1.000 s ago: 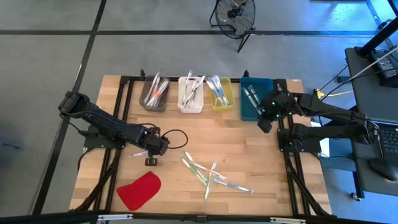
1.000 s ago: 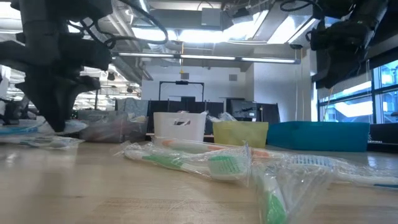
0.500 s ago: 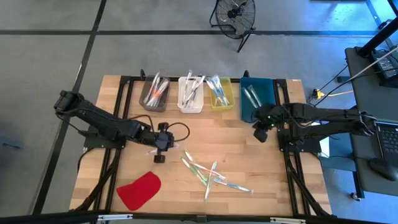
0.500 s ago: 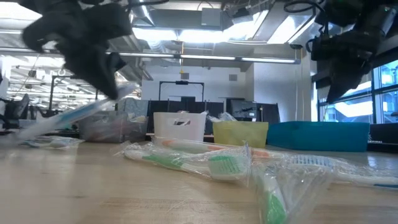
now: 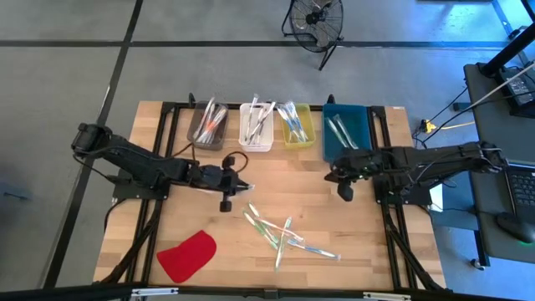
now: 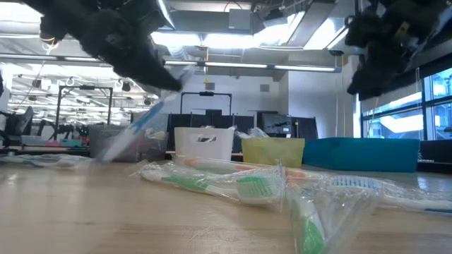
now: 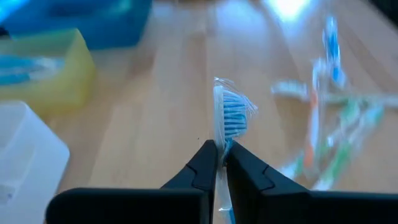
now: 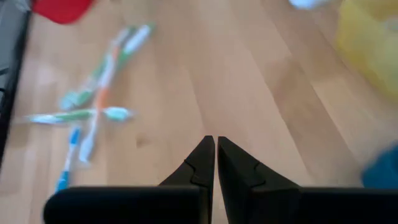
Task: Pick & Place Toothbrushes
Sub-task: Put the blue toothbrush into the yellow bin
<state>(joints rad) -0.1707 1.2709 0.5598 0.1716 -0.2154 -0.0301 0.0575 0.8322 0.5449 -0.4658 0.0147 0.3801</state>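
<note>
Item: blue-bristled toothbrush (image 7: 229, 118) in clear wrapper, pinched near its head by the left end effector (image 5: 227, 186), carried above the tabletop (image 5: 292, 180) between the loose pile of toothbrushes (image 5: 280, 237) and the row of bins. Bins, along the far edge: grey bin (image 5: 206, 127), white bin (image 5: 257, 127), yellow bin (image 5: 296, 125), blue bin (image 5: 346, 131), each already holding brushes. Right end effector (image 5: 344, 186): fingers pressed together, empty, hovering in front of the blue bin. Handling advice: keep the pinch firm, since the wrapper looks slippery; choose the bin matching the blue colour; lower the handle inside the rim before releasing; keep clear of the right arm.
</note>
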